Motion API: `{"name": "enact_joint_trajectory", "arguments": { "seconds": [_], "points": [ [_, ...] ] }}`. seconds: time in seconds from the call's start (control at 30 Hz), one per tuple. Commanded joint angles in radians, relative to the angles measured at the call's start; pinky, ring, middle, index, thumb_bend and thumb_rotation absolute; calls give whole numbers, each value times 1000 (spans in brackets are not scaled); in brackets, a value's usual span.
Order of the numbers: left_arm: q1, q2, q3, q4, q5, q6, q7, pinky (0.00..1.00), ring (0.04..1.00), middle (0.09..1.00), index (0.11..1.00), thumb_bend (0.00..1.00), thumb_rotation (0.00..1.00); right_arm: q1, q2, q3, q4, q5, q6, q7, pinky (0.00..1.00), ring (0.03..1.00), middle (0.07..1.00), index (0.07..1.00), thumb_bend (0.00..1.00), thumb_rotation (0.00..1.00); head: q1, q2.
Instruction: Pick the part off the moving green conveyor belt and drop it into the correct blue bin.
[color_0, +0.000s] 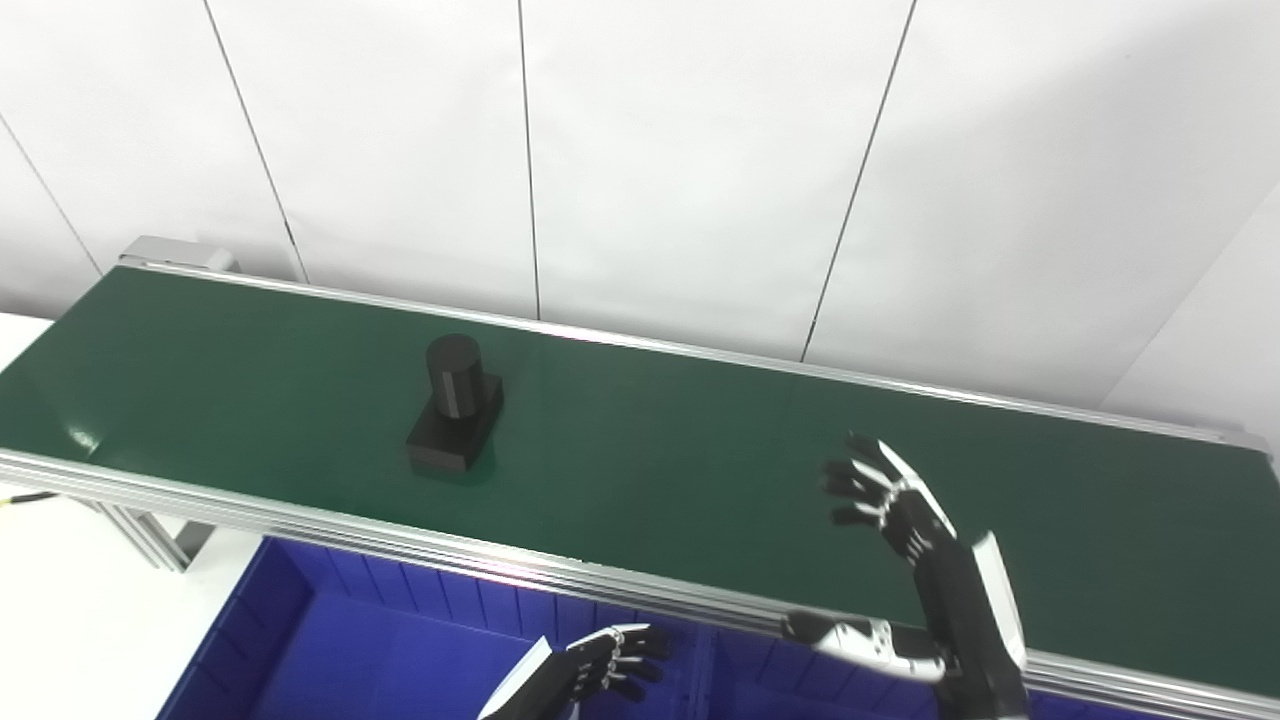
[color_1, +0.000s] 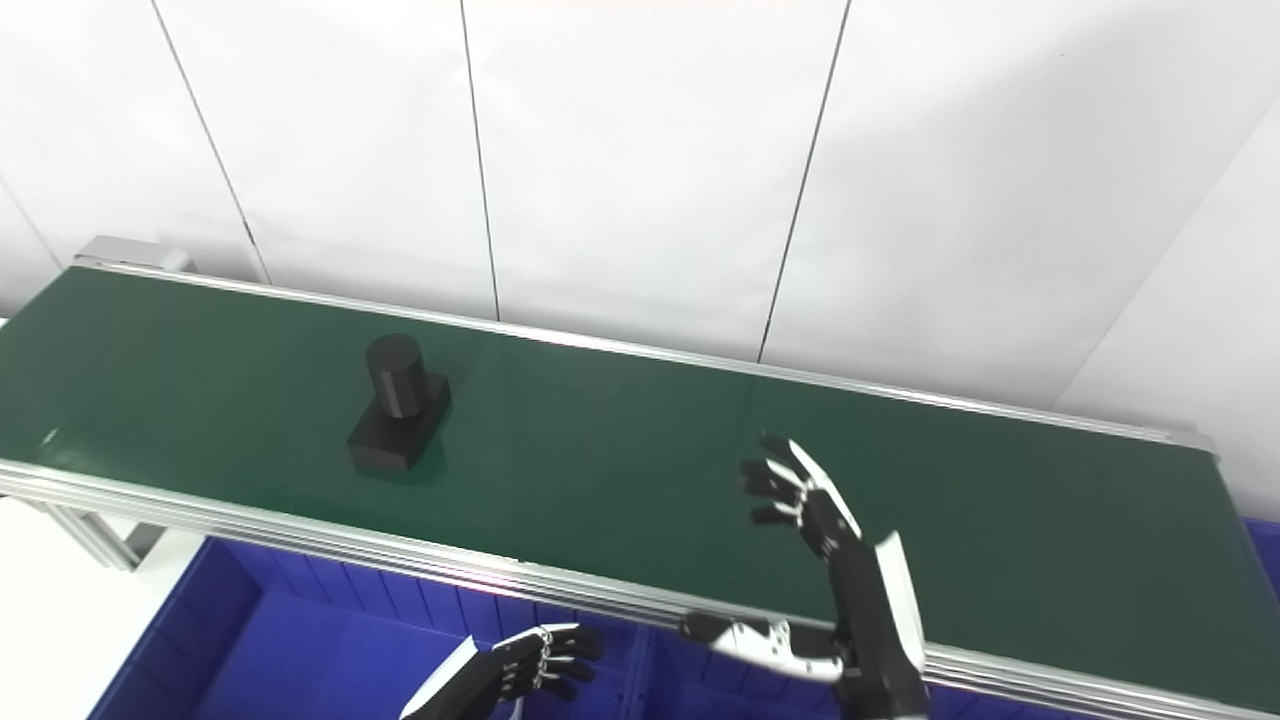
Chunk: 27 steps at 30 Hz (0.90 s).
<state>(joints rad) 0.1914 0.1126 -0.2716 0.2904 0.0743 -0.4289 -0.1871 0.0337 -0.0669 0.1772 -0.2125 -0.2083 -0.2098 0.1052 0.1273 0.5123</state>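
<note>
A black part (color_0: 455, 405), a short cylinder standing on an oblong base, rests on the green conveyor belt (color_0: 650, 440) left of centre. My right hand (color_0: 890, 500) is raised over the belt's right half, open, fingers spread and thumb out toward the left, holding nothing. It is well to the right of the part. My left hand (color_0: 610, 665) hangs low over the blue bin (color_0: 380, 650) in front of the belt, its fingers open with nothing in them.
Aluminium rails (color_0: 500, 555) edge the belt on both long sides. A second blue bin (color_0: 760, 680) adjoins the first, with a divider wall between them. A white panelled wall (color_0: 640, 150) stands behind the belt.
</note>
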Motion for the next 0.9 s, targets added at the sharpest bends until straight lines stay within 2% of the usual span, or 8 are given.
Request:
{"name": "enact_joint_trajectory", "arguments": {
  "seconds": [0.0,0.4,0.63,0.87],
  "points": [
    [-19,-7,0,-18,-18,-41,9,686,751,807,814,942,273,-56,20,7,-24,-31,52,2,658,762,800,882,863,398,0,-1],
    [-24,-11,15,-10,-50,-41,-13,694,753,793,796,923,261,-248,60,65,57,-164,262,21,664,783,818,886,855,410,-24,6],
    [-30,-14,19,-2,-61,-41,-27,692,750,785,789,912,250,-336,87,74,145,-182,288,5,691,788,821,882,877,426,-34,10],
    [-33,-19,19,4,-48,-41,-16,697,749,784,784,921,266,-451,100,109,258,-237,332,7,687,784,819,888,876,439,-37,11]
  ]
}}
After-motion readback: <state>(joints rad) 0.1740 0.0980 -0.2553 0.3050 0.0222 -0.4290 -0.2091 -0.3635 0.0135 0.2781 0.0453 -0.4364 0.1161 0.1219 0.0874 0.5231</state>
